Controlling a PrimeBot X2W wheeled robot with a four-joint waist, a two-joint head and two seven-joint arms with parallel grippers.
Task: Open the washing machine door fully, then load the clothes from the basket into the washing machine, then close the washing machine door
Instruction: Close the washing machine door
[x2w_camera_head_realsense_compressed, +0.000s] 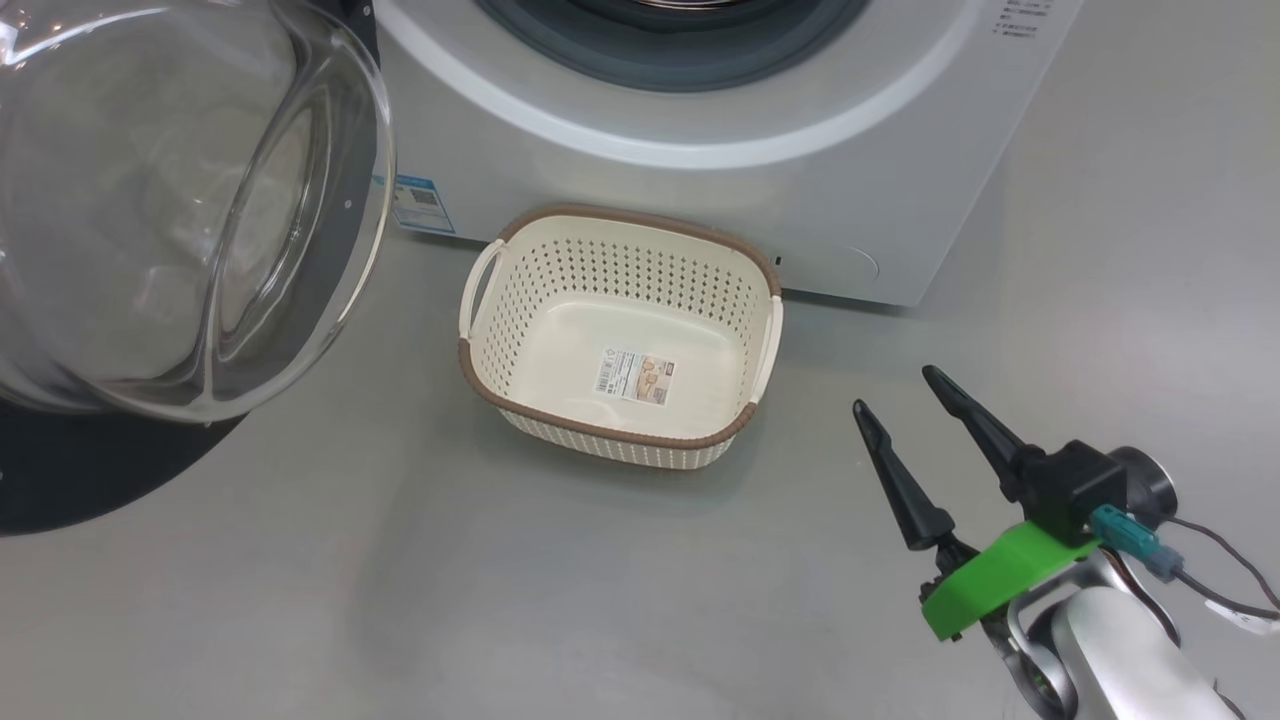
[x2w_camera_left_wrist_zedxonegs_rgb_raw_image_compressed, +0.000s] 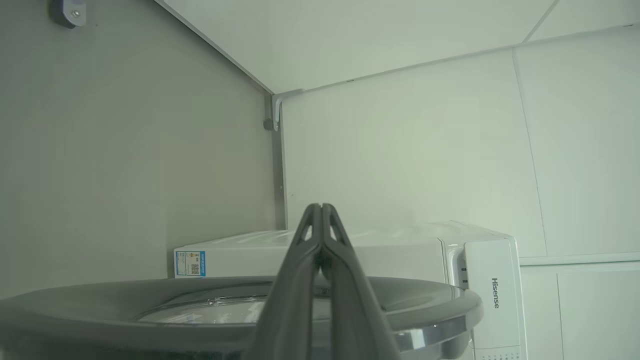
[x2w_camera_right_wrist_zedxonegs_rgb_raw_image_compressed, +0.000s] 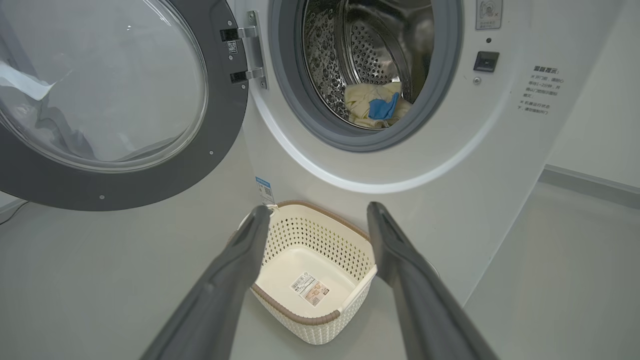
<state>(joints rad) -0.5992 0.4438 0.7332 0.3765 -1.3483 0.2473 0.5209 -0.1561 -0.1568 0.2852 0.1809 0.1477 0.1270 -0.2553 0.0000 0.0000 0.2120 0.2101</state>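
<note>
Swung wide open to the left: washing machine door (x2w_camera_right_wrist_zedxonegs_rgb_raw_image_compressed: 112, 92), dark ring round a bulging clear bowl. At the far side, white front-loading washing machine (x2w_camera_right_wrist_zedxonegs_rgb_raw_image_compressed: 450, 150), dimpled steel drum exposed. Low in the drum, cream-yellow clothes (x2w_camera_right_wrist_zedxonegs_rgb_raw_image_compressed: 372, 106) (one with a bright blue patch). On the floor just before the machine, upright cream perforated basket (x2w_camera_head_realsense_compressed: 640, 275), brown-rimmed, sticker on its inside bottom.

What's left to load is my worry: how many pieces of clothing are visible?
1 visible bundle: cream clothes with a blue patch, lying low in the drum of the washing machine. The basket holds none. The bundle may hide more pieces.
</note>
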